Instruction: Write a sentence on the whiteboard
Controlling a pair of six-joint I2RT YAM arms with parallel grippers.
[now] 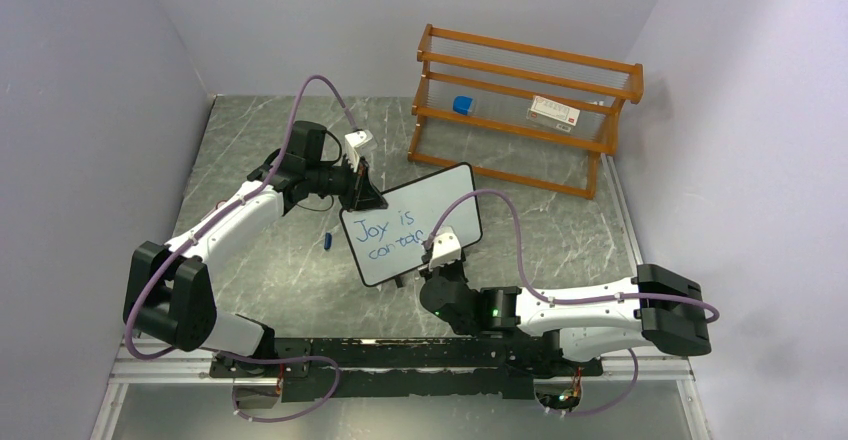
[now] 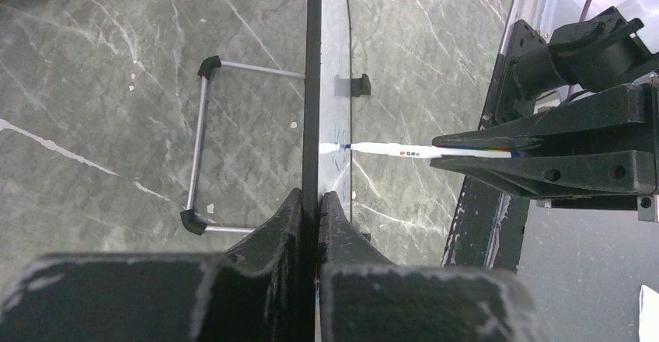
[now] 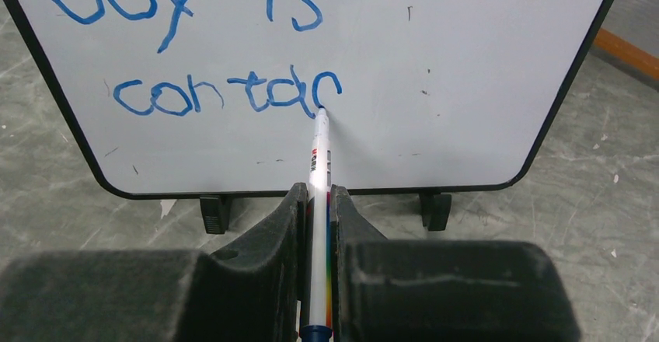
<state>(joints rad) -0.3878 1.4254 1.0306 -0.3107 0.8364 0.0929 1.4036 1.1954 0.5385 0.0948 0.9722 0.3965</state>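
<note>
Standing on the grey marbled bench (image 1: 250, 160), the whiteboard (image 1: 445, 195) occupies the middle of the top view. An orange wooden rack (image 1: 520, 145) is behind the whiteboard, and a small blue cap (image 1: 328, 239) lies on the bench just beside its left edge. The left fingers (image 1: 366, 196) are clenched on its upper left corner. The right arm (image 1: 590, 310) reaches to its lower edge from the front. The sentence (image 1: 390, 238) shows as 2 blue lines.

From the left wrist the whiteboard is edge-on, its black frame pinched between the left fingers. On its writing side the right fingers (image 2: 544, 136) grasp a white marker (image 2: 396, 151) whose tip touches the whiteboard. A wire stand (image 2: 198, 148) sits on its other side.

From the right wrist the right fingers clamp the marker barrel, and the tip touches the whiteboard at the end of line 2. Line 1 reads "Joy is". Line 2 reads "conta" plus 1 half-formed letter. Below the frame, 2 black feet (image 3: 214, 211) rest on the bench.
</note>
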